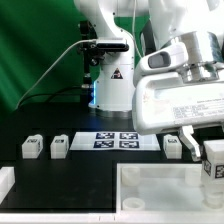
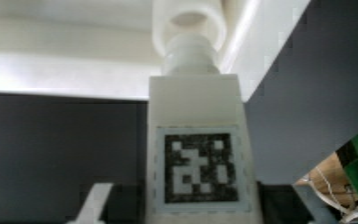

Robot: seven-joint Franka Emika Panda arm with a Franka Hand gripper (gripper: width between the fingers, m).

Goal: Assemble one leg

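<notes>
My gripper (image 1: 208,152) is shut on a leg (image 1: 213,164), a white blocky piece with a black-and-white tag, and holds it above the white frame at the exterior view's right. In the wrist view the held leg (image 2: 197,120) fills the middle, standing lengthwise away from the camera, with its tag facing the camera and its round threaded end (image 2: 192,38) far from my gripper (image 2: 197,214). A finger (image 2: 99,206) shows on each side of it. Three more legs lie on the black table: two on the left (image 1: 31,147) (image 1: 59,146) and one on the right (image 1: 172,146).
The marker board (image 1: 118,139) lies flat at the table's middle. A big white tray-like frame (image 1: 150,186) takes up the front right. Another white piece (image 1: 5,181) sits at the front left edge. The robot's base (image 1: 110,80) stands behind, before a green curtain.
</notes>
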